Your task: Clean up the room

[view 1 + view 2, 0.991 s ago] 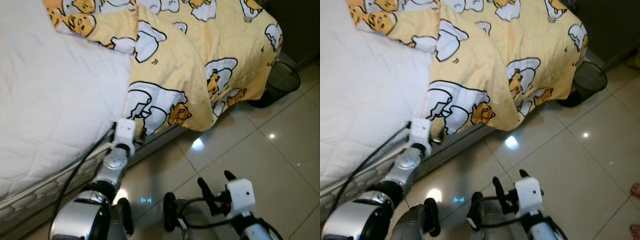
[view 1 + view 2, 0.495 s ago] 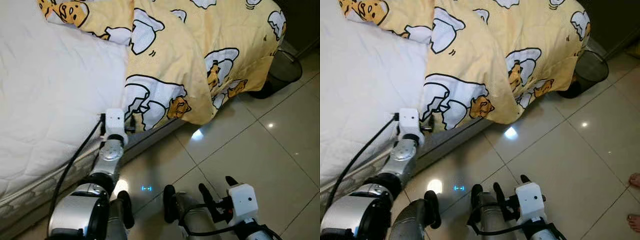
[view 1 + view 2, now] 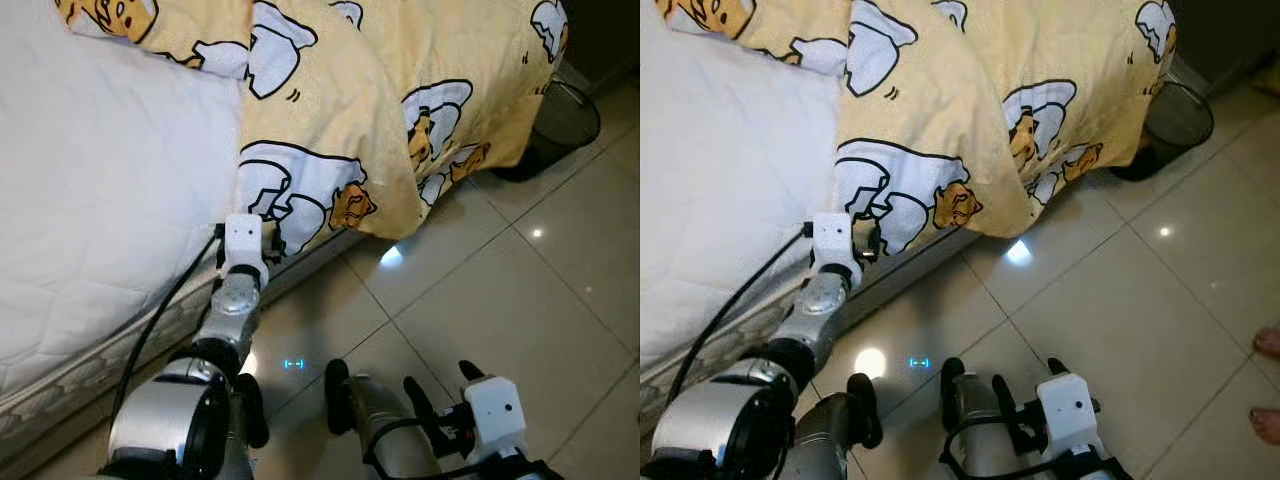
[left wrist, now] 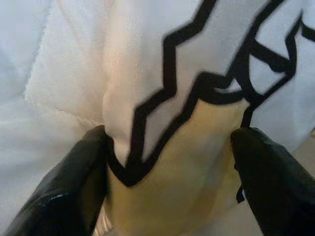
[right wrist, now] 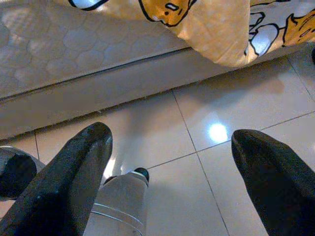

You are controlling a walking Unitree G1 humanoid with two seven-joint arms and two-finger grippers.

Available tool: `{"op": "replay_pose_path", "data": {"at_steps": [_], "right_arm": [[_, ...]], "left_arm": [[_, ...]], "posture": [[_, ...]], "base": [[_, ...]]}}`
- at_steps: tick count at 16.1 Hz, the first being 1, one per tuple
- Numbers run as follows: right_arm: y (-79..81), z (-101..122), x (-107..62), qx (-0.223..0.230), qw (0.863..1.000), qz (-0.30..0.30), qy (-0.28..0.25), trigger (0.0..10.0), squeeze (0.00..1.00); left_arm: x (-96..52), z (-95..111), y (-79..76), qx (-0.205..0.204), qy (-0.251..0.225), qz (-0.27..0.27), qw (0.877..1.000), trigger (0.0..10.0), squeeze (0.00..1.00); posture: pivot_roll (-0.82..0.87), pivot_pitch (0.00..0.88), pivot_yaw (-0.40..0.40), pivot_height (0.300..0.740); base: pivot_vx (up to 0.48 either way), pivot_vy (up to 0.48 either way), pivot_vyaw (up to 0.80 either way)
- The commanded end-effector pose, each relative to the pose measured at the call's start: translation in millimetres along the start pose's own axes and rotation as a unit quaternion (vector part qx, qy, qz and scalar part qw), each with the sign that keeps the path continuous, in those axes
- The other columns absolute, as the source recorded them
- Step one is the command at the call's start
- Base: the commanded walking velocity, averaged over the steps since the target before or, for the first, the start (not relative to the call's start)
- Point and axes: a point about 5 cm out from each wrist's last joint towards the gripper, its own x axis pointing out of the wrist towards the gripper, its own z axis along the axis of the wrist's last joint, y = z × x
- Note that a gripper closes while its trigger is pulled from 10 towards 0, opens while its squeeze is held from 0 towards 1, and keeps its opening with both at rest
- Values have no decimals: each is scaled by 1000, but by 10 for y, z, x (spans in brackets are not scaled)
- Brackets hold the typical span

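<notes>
At the white quilted mattress (image 3: 100, 200) edge, the left claw (image 4: 167, 182), spread, straddles the hanging yellow cartoon-print blanket (image 3: 400, 90); right claw (image 5: 167, 182) spread, idle. Bed-making barely begun.

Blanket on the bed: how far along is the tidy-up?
Nothing looks finished. The yellow cartoon blanket is bunched, spilling over the mattress edge toward the tiled floor. In hand: the left gripper, open, straddles the blanket's hanging edge. Right gripper open over the floor. Left: grip, pull the blanket flat.
</notes>
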Motion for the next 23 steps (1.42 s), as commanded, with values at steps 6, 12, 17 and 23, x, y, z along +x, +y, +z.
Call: {"op": "replay_pose_path", "data": {"at_steps": [6, 12, 17, 23], "right_arm": [[9, -79, -29, 2, 1000, 8, 29, 10000, 0], [5, -66, 33, -5, 998, 47, 32, 10000, 0], [-32, -54, 110, -8, 998, 49, 31, 10000, 0], [-13, -69, 174, -6, 998, 54, 33, 10000, 0]], "left_arm": [[-52, -168, -86, -54, 49, -54, 996, 0, 0], [-81, -198, -142, -52, 47, -95, 993, 0, 0], [-88, -218, -191, -20, 58, -112, 992, 0, 0], [-140, -371, 13, 11, 81, -92, 992, 10000, 0]], "posture": [[-404, 414, -79, 740], [-383, 383, -95, 740], [-372, 374, -102, 740], [-346, 370, -98, 740]], "base": [[0, 0, 0], [0, 0, 0], [0, 0, 0], [0, 0, 0]]}}
